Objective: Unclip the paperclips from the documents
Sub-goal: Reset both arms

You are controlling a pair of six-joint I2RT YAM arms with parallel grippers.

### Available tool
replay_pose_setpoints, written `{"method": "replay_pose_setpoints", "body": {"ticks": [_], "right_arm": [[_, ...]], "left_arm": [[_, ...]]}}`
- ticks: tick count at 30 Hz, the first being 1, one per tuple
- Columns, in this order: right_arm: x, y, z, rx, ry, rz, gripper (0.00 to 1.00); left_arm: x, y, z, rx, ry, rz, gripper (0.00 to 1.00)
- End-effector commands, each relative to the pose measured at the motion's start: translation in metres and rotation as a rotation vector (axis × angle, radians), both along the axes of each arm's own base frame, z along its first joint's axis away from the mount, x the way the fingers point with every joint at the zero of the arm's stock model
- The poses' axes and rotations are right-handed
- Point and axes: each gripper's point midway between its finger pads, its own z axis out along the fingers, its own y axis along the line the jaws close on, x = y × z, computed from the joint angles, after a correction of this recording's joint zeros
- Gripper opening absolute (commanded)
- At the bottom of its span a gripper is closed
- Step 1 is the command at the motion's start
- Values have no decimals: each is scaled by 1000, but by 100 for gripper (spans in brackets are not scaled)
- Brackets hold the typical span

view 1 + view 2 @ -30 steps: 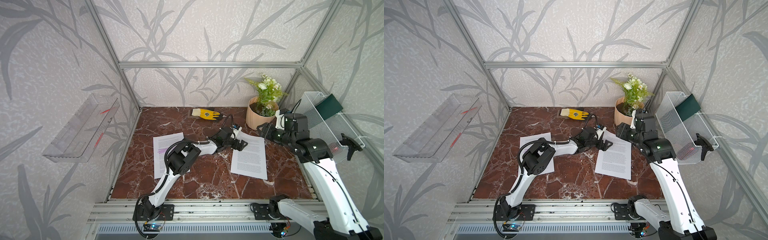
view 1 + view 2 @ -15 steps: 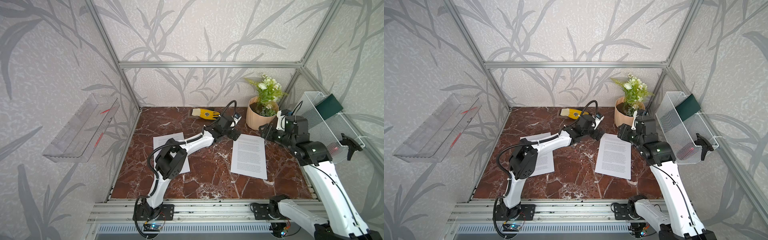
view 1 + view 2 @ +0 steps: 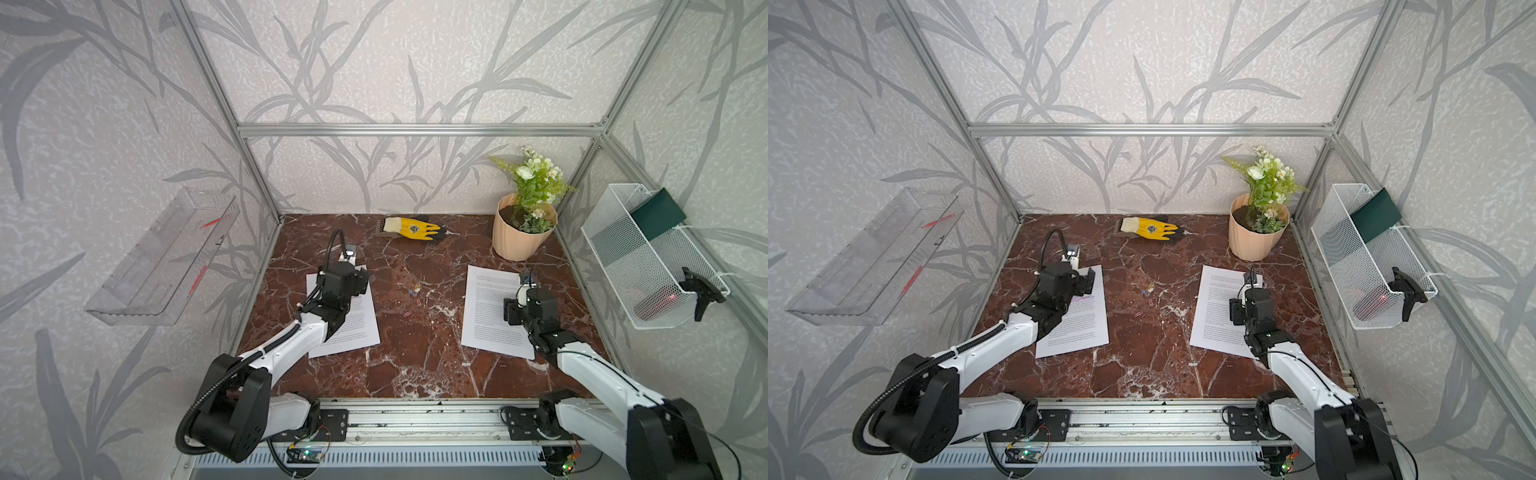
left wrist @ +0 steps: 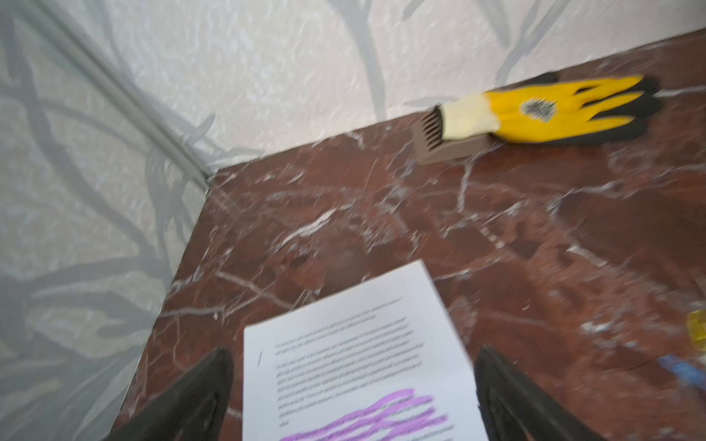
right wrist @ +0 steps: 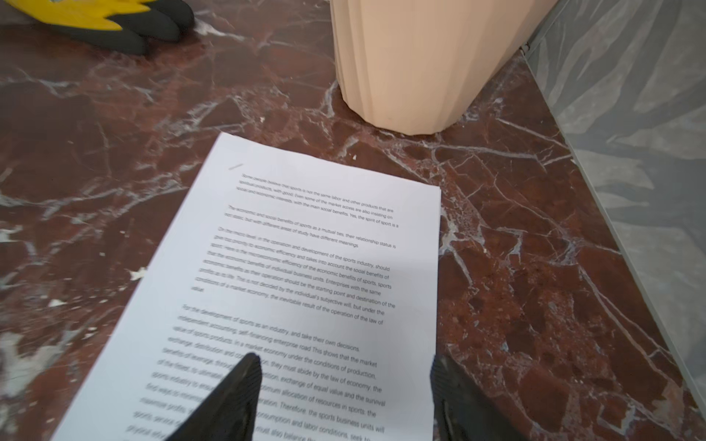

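Both arms have pulled back. The left gripper (image 4: pixel 354 353), jaws wide apart, hangs over the purple-marked document (image 3: pixel 1084 328) by the left edge of the table (image 3: pixel 415 365). The right gripper (image 5: pixel 344 359), jaws apart, is over the plain document (image 3: pixel 1212 307). The paperclips (image 3: pixel 417 297) lie loose mid-table (job looks done).

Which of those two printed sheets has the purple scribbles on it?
The left document, below the robot's left hand: purple highlighter streaks cross its text. The right document, near the flower pot, shows only black print.
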Motion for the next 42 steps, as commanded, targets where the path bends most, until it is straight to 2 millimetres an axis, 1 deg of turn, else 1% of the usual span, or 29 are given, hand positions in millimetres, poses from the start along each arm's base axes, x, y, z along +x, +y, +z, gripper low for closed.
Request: {"method": "replay_pose_setpoints", "body": {"ticks": [1, 3, 4, 6, 7, 8, 9, 10, 11, 12, 13, 14, 15, 16, 17, 18, 19, 20, 21, 42], "right_arm": [[38, -5, 48, -19, -289, -30, 72], [45, -3, 37, -14, -290, -21, 72], [52, -2, 39, -13, -317, -8, 73], [63, -2, 38, -28, -329, 1, 73], [70, -6, 31, 8, -310, -7, 73], [78, -10, 20, 36, -286, -18, 73], [82, -5, 18, 36, -306, 21, 74], [83, 11, 11, 44, -288, 116, 74], [82, 16, 9, 45, -287, 153, 74], [81, 15, 9, 44, -300, 146, 74], [81, 12, 9, 45, -299, 128, 74], [80, 11, 9, 45, -297, 122, 74], [80, 11, 9, 45, -301, 123, 75], [81, 12, 10, 44, -303, 126, 77], [80, 12, 10, 41, -305, 129, 79], [81, 12, 9, 40, -300, 126, 82], [81, 12, 9, 42, -299, 125, 85], [81, 12, 9, 41, -298, 126, 100], [81, 12, 9, 43, -301, 125, 99], [80, 8, 9, 41, -308, 102, 99]], "left_arm": [[-9, 36, -12, -82, -75, 94, 99], [-15, 51, -30, -95, -62, 126, 99], [-14, 58, -29, -104, -92, 144, 99], [-8, 59, -27, -112, -102, 96, 99], [-1, 62, -25, -142, -143, 73, 99], [6, 72, -25, -184, -155, 108, 99], [11, 78, -26, -229, -142, 134, 99], [12, 81, -30, -270, -149, 129, 99], [10, 86, -39, -285, -172, 139, 99], [8, 92, -47, -300, -205, 166, 99], [10, 95, -45, -306, -262, 168, 99], [15, 92, -43, -310, -259, 141, 99], [16, 87, -50, -309, -160, 120, 99], [19, 85, -54, -308, -114, 116, 99], [24, 84, -53, -303, -142, 98, 99], [25, 81, -51, -299, -167, 80, 99], [25, 78, -51, -299, -147, 61, 99], [24, 77, -53, -303, -112, 63, 99], [24, 78, -54, -302, -93, 71, 99], [25, 77, -55, -291, -100, 71, 99]]}}
